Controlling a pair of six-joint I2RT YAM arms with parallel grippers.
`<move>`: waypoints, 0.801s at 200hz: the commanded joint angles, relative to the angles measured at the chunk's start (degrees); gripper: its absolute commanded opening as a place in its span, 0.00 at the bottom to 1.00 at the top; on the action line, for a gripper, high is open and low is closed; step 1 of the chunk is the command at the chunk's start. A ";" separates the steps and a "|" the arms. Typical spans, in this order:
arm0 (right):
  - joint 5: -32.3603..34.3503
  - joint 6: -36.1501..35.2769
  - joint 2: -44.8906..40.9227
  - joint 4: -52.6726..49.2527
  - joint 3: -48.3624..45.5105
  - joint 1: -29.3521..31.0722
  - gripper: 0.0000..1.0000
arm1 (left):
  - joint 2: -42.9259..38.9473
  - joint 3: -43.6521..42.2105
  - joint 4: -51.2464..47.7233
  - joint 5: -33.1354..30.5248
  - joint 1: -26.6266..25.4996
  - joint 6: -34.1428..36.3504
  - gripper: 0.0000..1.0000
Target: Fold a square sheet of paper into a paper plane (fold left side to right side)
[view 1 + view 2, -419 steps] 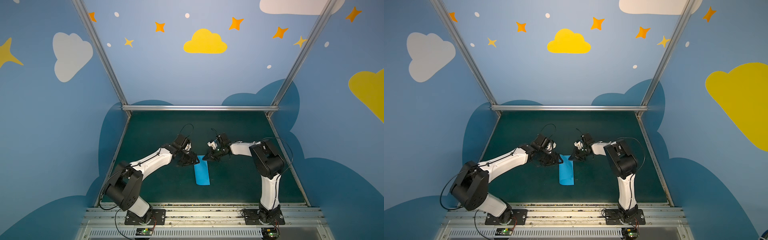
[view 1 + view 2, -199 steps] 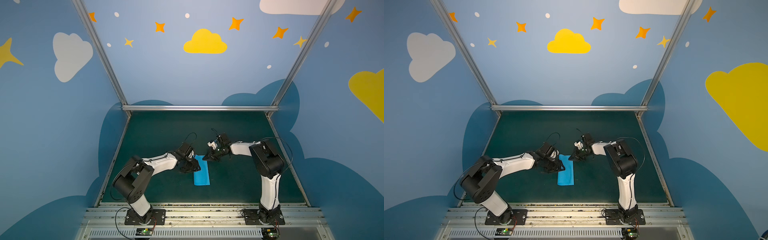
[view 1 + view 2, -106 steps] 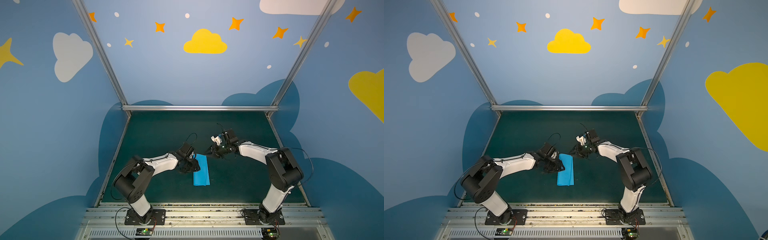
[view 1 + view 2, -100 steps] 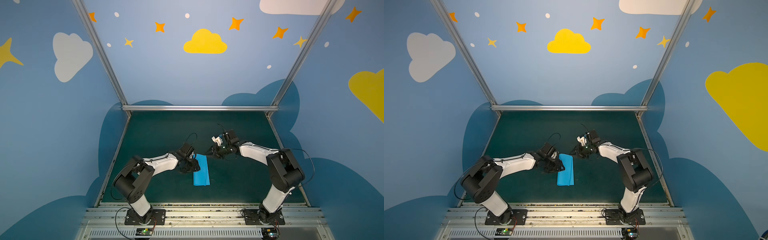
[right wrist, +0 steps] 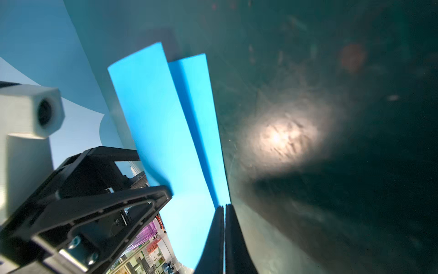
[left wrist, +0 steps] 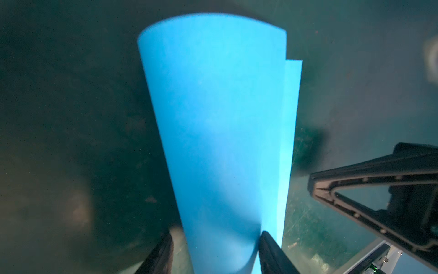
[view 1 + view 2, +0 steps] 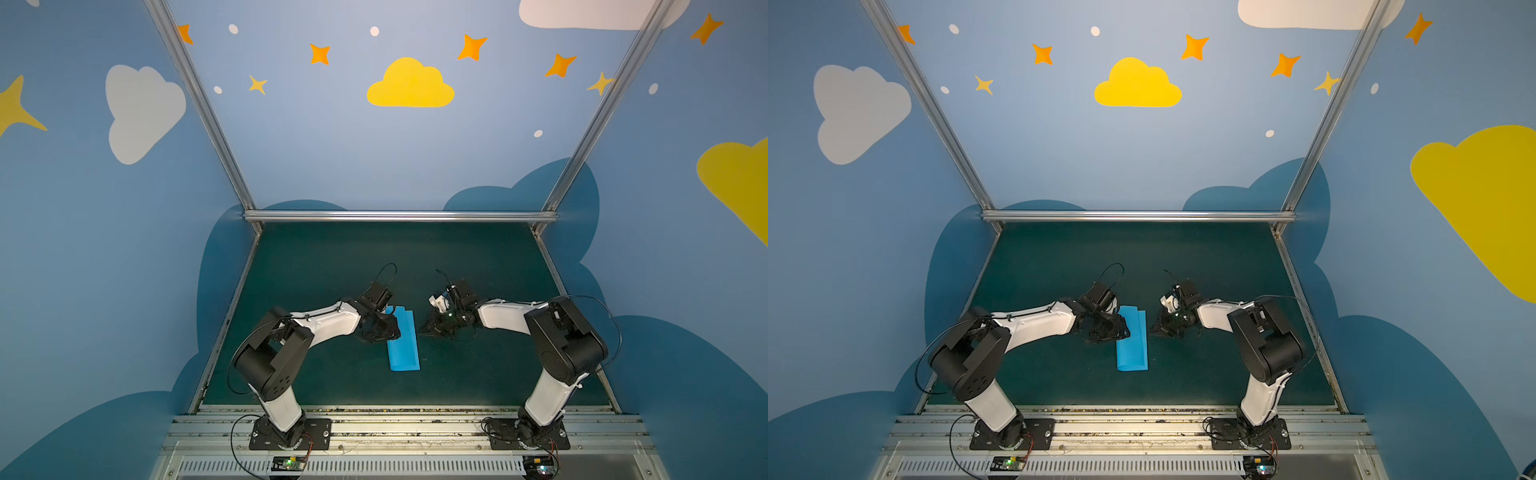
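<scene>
The left gripper (image 6: 214, 251) has its fingers (image 6: 270, 249) half apart, straddling the bulging folded-over flap of the square sheet of paper (image 6: 218, 130). The right gripper (image 5: 224, 208) is pinched closed and empty, its tips at the sheet's edge. The sheet lies mid-mat (image 7: 324, 266) between both arms.

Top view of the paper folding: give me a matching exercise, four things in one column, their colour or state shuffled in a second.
Column one:
1. square sheet of paper
2. left gripper
3. right gripper
4. table mat

Column two:
A. jaws shut
B. dark green
C. sky-blue, folded over
D. jaws apart, paper between them

Pairs: 1-C, 2-D, 3-A, 4-B
</scene>
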 commanded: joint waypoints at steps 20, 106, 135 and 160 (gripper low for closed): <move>0.65 0.67 2.45 2.45 -0.92 1.30 0.00 | 0.94 1.19 -2.18 -0.54 -0.93 0.23 0.59; 0.48 1.90 3.30 4.93 -2.65 1.58 0.00 | 2.73 1.28 -1.66 -0.93 -2.44 0.02 0.59; 0.98 1.73 0.93 4.15 -3.08 0.77 0.00 | 3.10 1.83 -1.91 -0.95 -2.69 -0.03 0.59; 2.44 1.10 -1.05 2.93 -3.49 -0.61 0.00 | 3.18 2.20 -2.11 -1.06 -3.02 0.09 0.58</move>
